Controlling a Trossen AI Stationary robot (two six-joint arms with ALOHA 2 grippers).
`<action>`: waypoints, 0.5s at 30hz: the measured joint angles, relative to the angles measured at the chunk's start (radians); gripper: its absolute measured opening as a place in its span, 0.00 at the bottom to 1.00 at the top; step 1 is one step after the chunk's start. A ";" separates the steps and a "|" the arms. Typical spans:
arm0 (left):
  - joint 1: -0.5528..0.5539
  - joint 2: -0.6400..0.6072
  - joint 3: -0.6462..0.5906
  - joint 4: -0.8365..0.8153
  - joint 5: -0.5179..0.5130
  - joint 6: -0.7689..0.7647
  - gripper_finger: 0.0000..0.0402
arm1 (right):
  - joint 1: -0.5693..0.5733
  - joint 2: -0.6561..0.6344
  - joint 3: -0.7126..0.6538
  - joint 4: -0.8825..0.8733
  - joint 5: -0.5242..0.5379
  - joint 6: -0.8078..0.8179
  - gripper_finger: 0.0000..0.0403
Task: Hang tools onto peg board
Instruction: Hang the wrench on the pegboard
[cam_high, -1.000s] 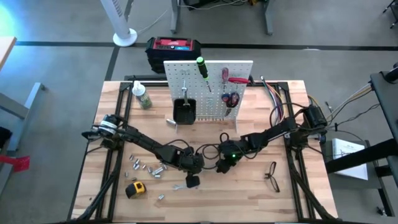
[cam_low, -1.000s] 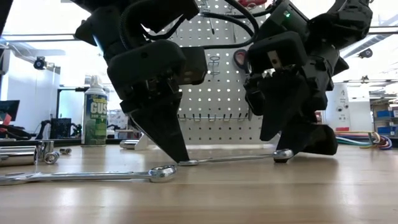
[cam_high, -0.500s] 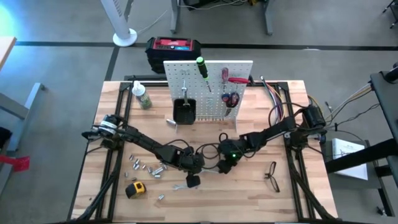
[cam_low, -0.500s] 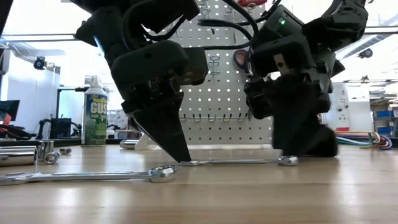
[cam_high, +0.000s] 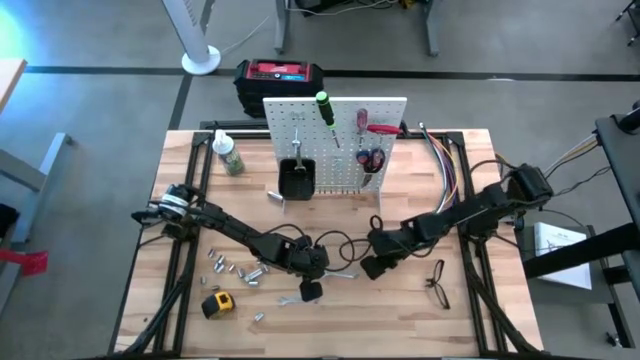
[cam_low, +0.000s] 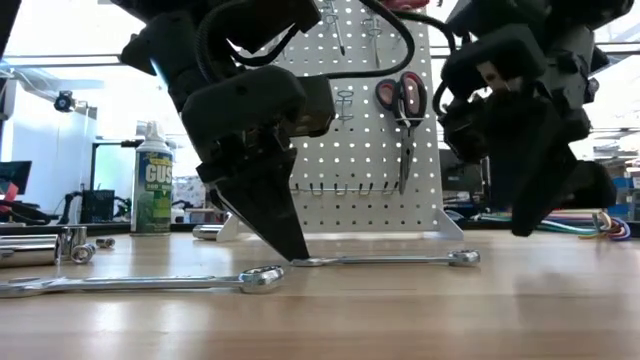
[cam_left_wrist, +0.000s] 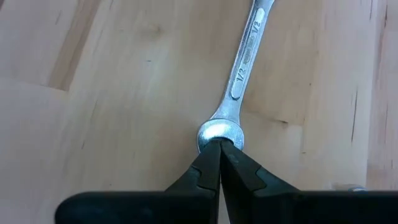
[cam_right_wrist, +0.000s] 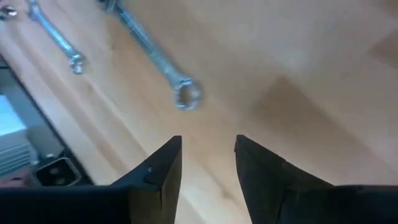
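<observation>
The right gripper (cam_low: 540, 215) has been drawn back from the ring end of the slim silver 1/2 wrench (cam_low: 385, 259) and raised off the pale wooden bench (cam_high: 400, 320); half a second ago it was crouched right over that end. Its fingers (cam_right_wrist: 163, 168) are seen parted with nothing between them, so the wrench has been let go, or was never properly caught. The wrench itself has been left flat on the bench, in front of the white perforated peg board (cam_high: 335, 140), its far ring (cam_right_wrist: 187, 96) now uncovered.

The left gripper (cam_left_wrist: 219, 163) has not been moved: it is clenched tight, its tips set down on the wrench's near open-jaw end, which seems to be pinned rather than grasped. The hanging step is judged not to be advanced; a fresh grasp will probably be needed.

A longer second silver wrench (cam_low: 140, 282) lies nearer the low camera, its far end cut off by the frame. Whether the clenched tips pass through the open jaw or merely rest on it cannot be made out. The red-handled scissors (cam_low: 402, 110) are already hung on the board.
</observation>
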 joint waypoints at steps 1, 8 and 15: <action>0.000 0.001 0.000 0.003 -0.002 -0.003 0.00 | 0.005 0.014 0.001 0.022 -0.001 0.010 0.34; 0.001 0.001 0.000 0.013 -0.016 -0.012 0.00 | 0.003 0.154 0.004 0.232 -0.056 0.040 0.34; 0.004 0.004 0.000 0.028 -0.037 -0.037 0.00 | -0.026 0.171 0.005 0.247 -0.075 0.018 0.30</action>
